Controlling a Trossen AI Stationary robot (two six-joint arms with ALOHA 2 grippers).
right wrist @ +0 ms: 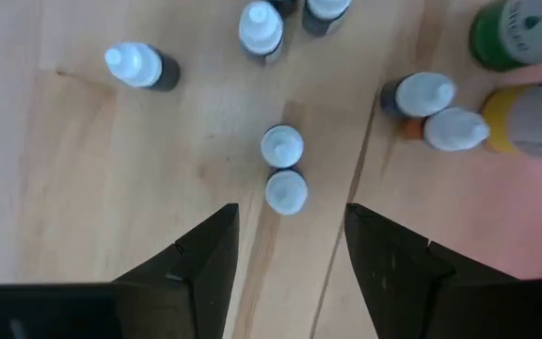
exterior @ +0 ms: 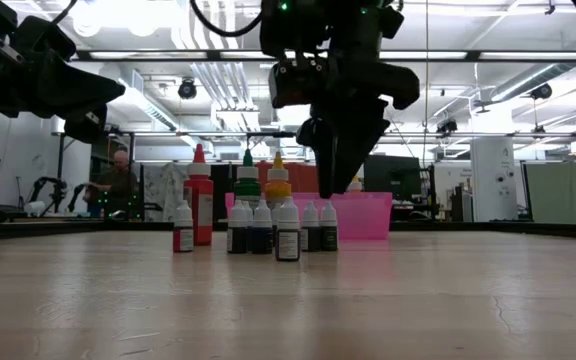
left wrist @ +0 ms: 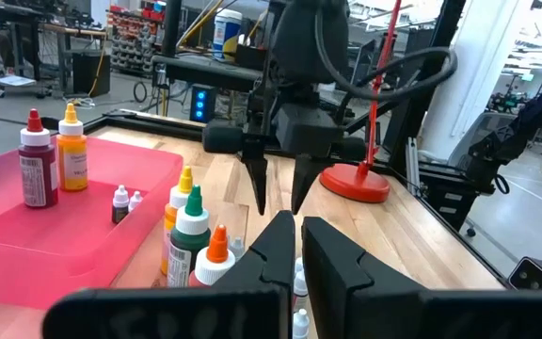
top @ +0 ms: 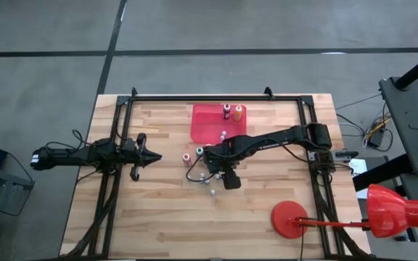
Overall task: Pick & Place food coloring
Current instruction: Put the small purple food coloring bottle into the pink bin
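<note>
Several tiny food coloring bottles [exterior: 288, 232] stand upright on their bases on the wooden table [top: 158, 217], near its middle. Taller red [exterior: 200, 195], green [exterior: 248, 180] and orange-capped [exterior: 278, 180] ones stand behind them. My right gripper [right wrist: 285, 235] hangs open above the cluster, pointing steeply down. Two white-capped bottles [right wrist: 286, 191] stand just ahead of the gap between its fingers, untouched. More bottles [left wrist: 36, 160] stand in the red tray [top: 207, 123]. My left gripper [top: 154, 156] waits shut and level at the table's left.
The red tray lies at the far middle of the table. A red round-based stand [top: 289, 217] is near the front right corner. A black frame [top: 216, 96] runs along the table's far and side edges. A person [exterior: 118, 180] is far off in the room behind.
</note>
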